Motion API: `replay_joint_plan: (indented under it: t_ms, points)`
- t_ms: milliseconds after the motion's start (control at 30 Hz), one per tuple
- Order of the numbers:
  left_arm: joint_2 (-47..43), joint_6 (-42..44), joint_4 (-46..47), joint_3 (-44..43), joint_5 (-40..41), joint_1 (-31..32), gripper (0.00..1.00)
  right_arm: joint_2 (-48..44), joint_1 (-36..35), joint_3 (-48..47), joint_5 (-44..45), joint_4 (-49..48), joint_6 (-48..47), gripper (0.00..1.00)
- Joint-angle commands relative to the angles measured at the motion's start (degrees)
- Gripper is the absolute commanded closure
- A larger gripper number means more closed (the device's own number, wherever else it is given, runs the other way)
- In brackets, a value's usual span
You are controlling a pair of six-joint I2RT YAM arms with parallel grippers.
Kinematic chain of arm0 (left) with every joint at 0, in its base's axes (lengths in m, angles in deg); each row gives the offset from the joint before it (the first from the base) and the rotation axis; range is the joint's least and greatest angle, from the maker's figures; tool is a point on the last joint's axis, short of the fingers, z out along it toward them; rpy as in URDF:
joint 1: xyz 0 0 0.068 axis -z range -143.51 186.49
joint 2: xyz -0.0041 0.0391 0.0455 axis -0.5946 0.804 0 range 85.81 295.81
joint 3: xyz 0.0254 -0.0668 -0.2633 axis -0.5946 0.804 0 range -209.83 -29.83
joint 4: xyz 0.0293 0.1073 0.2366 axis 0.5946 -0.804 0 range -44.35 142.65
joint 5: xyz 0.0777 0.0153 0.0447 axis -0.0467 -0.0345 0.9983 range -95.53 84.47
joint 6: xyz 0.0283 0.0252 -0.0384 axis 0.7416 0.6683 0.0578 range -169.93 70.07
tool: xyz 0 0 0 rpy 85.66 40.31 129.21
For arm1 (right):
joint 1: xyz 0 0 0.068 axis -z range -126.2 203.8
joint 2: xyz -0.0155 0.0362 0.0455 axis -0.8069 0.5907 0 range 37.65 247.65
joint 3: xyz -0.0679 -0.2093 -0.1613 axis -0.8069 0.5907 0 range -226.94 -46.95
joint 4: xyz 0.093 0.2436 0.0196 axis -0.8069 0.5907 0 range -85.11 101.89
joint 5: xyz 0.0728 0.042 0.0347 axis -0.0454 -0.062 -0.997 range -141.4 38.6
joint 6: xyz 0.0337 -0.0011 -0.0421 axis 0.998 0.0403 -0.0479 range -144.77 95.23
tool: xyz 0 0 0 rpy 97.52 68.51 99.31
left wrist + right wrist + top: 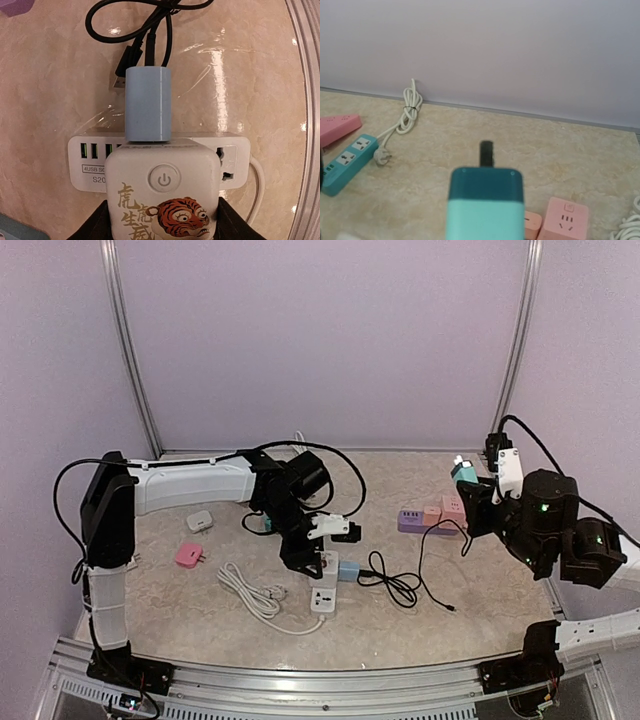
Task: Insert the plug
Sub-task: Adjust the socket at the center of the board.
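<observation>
The left fingers are closed on the sides of a white tiger-print socket cube. A blue plug abuts the cube's far edge, with a black cable looped beyond it. The right fingers grip a teal plug with its black pin forward, above the desk, with a pink socket below to the right.

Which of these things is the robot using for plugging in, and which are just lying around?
For the job: tiger cube socket between the left fingers, blue charger, white power strip, teal plug (lifted).
Lying about: pink plug, white cable, teal power strip, pink socket cube.
</observation>
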Motion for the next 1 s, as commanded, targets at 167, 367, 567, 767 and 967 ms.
replay_joint_plan:
  t_ms: [167, 367, 567, 767, 967]
  points:
    - [-3.1, -18.8, 9.2, 6.1, 12.6, -6.5, 0.63, 3.4, 0.6, 0.7, -1.2, -4.1, -0.1, 1.00]
    - [-3.5, -29.2, 8.1, 8.3, 22.8, -4.9, 0.58, 5.5, 0.7, 0.4, -2.2, -5.3, -0.4, 1.00]
    - [-4.7, -37.4, 6.6, 9.8, 18.8, -3.4, 0.41, 7.6, 0.7, -0.6, -3.8, -5.0, -0.3, 1.00]
    - [-6.9, -39.4, 6.0, 11.5, 12.0, -3.4, 0.03, 8.2, 0.7, -0.8, -4.9, -4.7, 0.7, 1.00]
    - [-10.3, -24.1, 2.5, 9.4, 12.7, -5.3, 0.01, 8.3, 0.7, -1.1, -5.8, -4.4, 1.1, 1.00]
